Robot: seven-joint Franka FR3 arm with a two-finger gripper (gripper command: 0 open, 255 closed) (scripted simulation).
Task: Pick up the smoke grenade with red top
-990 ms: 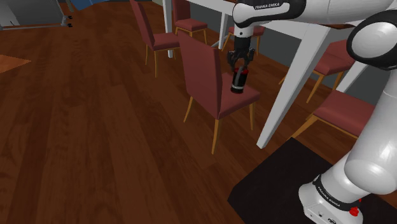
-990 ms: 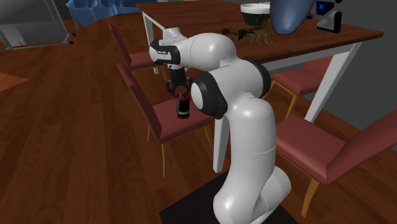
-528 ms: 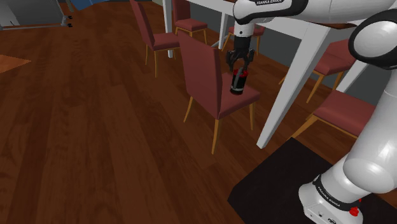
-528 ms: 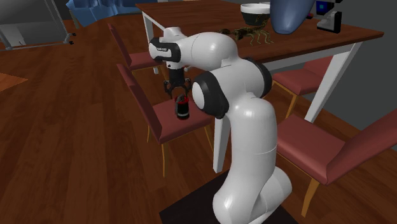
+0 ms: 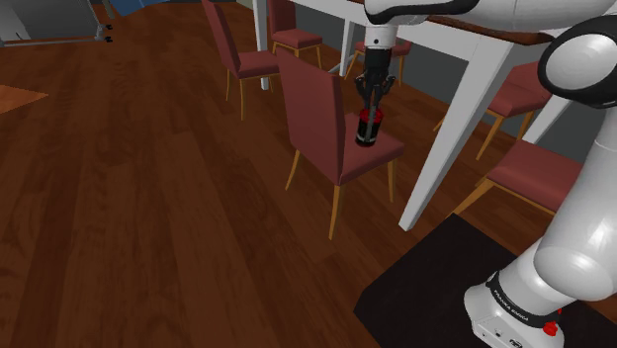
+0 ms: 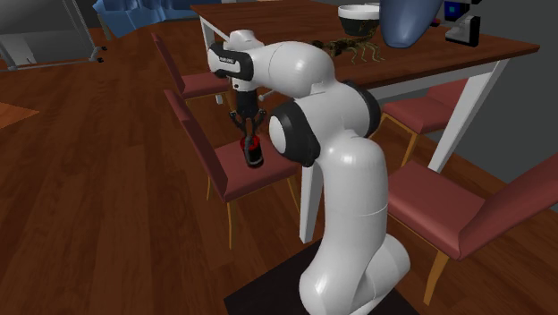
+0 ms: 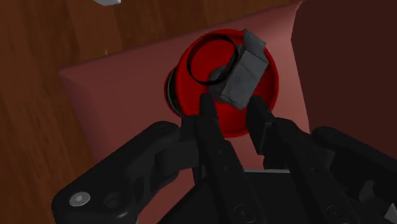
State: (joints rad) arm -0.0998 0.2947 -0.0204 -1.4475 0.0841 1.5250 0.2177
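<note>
Holds red-topped smoke grenade [image 5: 368,130] clenched in gripper [image 5: 372,107] by its grey block [image 7: 242,73], chair backrest [image 5: 316,109] at 9 o'clock, white table leg [image 5: 458,129] at 3 o'clock in shoulder view.

Exterior views high, share chair [image 5: 314,114]; wrist atop grenade [image 7: 264,83].

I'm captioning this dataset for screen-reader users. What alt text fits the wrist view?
The black gripper has its two fingers clasped on a grey block atop the red-topped smoke grenade, seen from above. A black ring lies on that red top; beneath are a dark red chair seat and brown wooden floor.
</note>
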